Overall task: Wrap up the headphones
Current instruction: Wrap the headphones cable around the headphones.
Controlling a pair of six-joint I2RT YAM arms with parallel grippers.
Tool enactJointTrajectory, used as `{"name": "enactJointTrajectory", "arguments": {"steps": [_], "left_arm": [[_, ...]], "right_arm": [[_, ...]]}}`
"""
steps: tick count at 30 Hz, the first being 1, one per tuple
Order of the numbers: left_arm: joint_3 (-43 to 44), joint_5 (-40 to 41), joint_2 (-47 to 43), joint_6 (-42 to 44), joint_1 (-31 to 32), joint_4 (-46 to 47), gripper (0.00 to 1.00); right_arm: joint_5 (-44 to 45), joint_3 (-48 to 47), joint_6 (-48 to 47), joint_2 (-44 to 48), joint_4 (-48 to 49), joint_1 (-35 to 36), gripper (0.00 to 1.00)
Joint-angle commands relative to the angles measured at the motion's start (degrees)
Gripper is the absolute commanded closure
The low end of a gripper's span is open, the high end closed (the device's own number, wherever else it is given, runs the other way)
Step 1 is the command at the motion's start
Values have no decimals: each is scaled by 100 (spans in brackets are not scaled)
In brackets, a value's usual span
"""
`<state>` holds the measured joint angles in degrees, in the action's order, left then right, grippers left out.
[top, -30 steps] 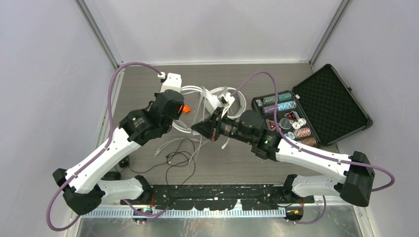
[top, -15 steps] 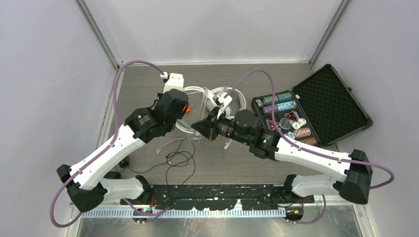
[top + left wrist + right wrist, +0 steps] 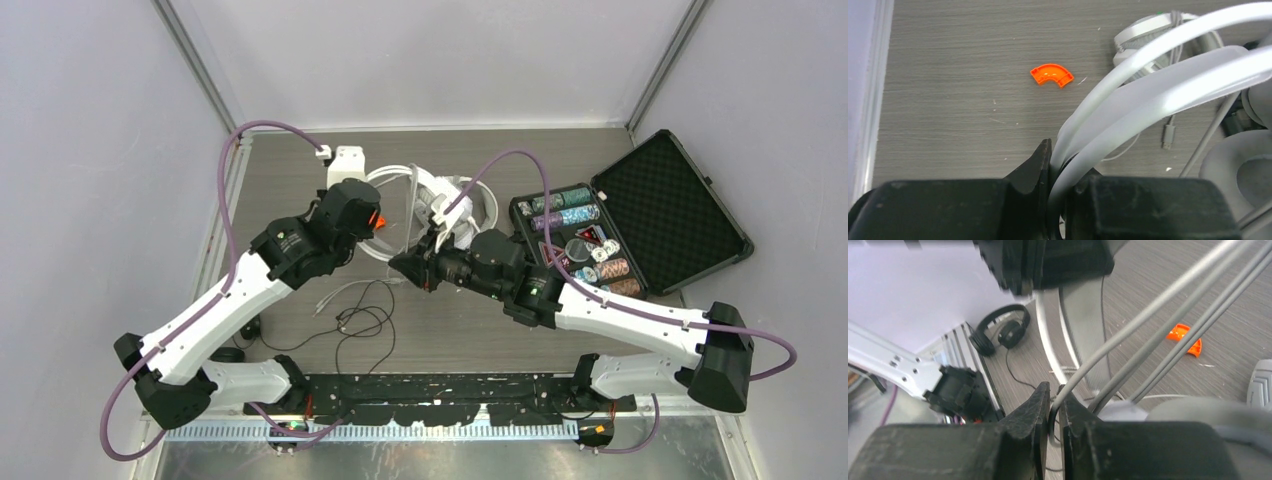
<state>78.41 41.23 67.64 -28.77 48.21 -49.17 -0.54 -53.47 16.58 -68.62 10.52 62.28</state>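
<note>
Left arm: extended over the desk (image 3: 290,190); left end effector (image 3: 1055,160) clamped on white headphones (image 3: 1158,97).
Right arm: reached leftward; right end effector (image 3: 1054,400) opening around one white cord (image 3: 1128,337).
Counted: one black headphones (image 3: 1009,334) near the left base; white pairs tangled mid-desk, number unclear.

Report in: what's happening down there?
Left gripper shut on band of white headphones. Right gripper opening around a white cord. Orange piece nearby, untouched.
</note>
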Motion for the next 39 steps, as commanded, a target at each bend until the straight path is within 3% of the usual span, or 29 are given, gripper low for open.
{"name": "enactJointTrajectory", "arguments": {"steps": [1, 10, 17, 20, 28, 39], "left_arm": [[658, -79, -200, -883, -57, 919, 100], [1041, -100, -215, -999, -57, 927, 100], [1266, -241, -277, -1061, -51, 966, 100], [1378, -318, -276, -1058, -57, 917, 100], [1418, -537, -444, -1121, -57, 885, 100], [1549, -867, -624, -1220, -57, 805, 100]], "right_arm": [[-55, 220, -629, 208, 244, 136, 82], [-20, 641, -953, 261, 865, 143, 79], [-240, 1335, -1696, 178, 2177, 139, 66], [-140, 1677, -2206, 30, 2947, 140, 56], [483, 2084, -3049, -702, 4470, 135, 37], [808, 2047, -3645, -2045, 6275, -61, 33]]}}
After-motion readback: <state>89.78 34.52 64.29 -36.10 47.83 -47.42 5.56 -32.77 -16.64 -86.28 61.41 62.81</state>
